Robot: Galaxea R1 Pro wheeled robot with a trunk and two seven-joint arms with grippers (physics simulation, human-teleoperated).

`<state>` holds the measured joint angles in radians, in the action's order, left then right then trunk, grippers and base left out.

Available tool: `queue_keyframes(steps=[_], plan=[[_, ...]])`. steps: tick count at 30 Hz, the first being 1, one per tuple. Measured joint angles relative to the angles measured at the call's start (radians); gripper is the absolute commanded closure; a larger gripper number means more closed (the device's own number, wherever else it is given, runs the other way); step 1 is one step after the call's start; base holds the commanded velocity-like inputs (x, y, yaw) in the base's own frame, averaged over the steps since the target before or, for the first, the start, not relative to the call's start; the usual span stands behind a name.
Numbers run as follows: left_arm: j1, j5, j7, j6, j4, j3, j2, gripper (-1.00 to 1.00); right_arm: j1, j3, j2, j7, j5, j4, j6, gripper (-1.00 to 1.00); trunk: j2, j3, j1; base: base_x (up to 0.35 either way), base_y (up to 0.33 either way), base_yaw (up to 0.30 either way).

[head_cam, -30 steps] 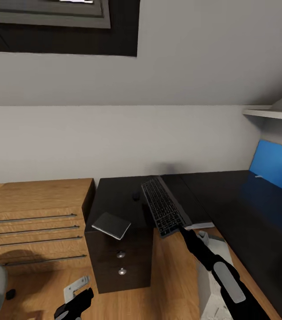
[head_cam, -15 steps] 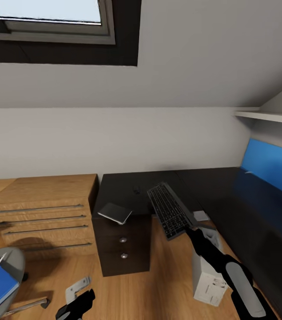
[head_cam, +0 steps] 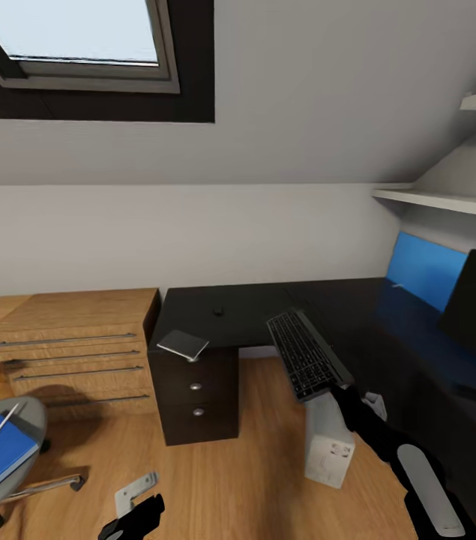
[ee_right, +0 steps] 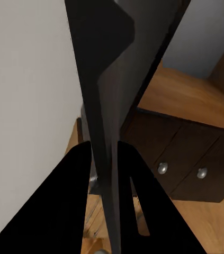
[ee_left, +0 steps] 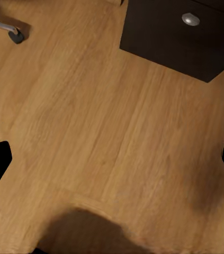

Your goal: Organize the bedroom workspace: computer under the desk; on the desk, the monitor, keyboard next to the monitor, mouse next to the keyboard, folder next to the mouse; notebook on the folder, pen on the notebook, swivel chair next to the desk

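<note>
Black keyboard (head_cam: 309, 355) in right pincer (head_cam: 340, 390)

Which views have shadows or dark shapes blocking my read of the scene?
Left wrist view: a soft dark shadow pools on the floor. Right wrist view: the keyboard, edge-on between the right gripper fingers, hides the middle. Head view: evenly lit; the desk top is glossy.

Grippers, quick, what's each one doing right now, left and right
Left gripper: open, empty, over the wood floor.
Right gripper: shut on the keyboard, held in the air in front of the desk.
</note>
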<state>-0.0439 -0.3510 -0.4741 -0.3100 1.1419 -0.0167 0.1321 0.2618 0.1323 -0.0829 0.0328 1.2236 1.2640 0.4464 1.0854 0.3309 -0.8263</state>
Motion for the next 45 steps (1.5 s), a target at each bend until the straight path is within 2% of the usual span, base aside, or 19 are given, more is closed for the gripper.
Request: queue_keyframes(steps=[2, 5, 22, 37, 45], plan=[[0.0, 0.0, 0.0, -0.001, 0.0, 0.0, 0.0, -1.0, 0.0, 0.049, -0.014, 0.026, 0.003, -0.03, 0.002, 1.0, -0.014, -0.006, 0.008, -0.295, -0.187, 0.0], [0.0, 0.0, 0.0, -0.001, -0.001, 0.0, 0.0, -1.0, 0.0, 0.065, -0.018, 0.07, 0.008, -0.039, 0.004, 1.0, -0.035, -0.016, 0.019, -0.297, -0.182, 0.0], [0.0, 0.0, 0.001, -0.002, 0.001, 0.0, 0.0, -1.0, 0.0, 0.07, -0.018, 0.087, 0.005, -0.072, 0.004, 1.0, -0.154, -0.069, 0.084, -0.33, -0.081, 0.0], [0.0, 0.002, 0.003, -0.005, 0.001, -0.003, 0.0, -1.0, 0.0, 0.07, -0.012, 0.097, 0.008, -0.08, 0.001, 1.0, -0.259, -0.116, 0.142, -0.29, -0.232, 0.0], [0.0, 0.002, 0.003, -0.005, 0.001, -0.022, 0.0, -1.0, 0.0, 0.07, -0.012, 0.096, 0.006, -0.08, 0.0, 1.0, -0.315, -0.141, 0.173, -0.283, -0.246, 0.0]])
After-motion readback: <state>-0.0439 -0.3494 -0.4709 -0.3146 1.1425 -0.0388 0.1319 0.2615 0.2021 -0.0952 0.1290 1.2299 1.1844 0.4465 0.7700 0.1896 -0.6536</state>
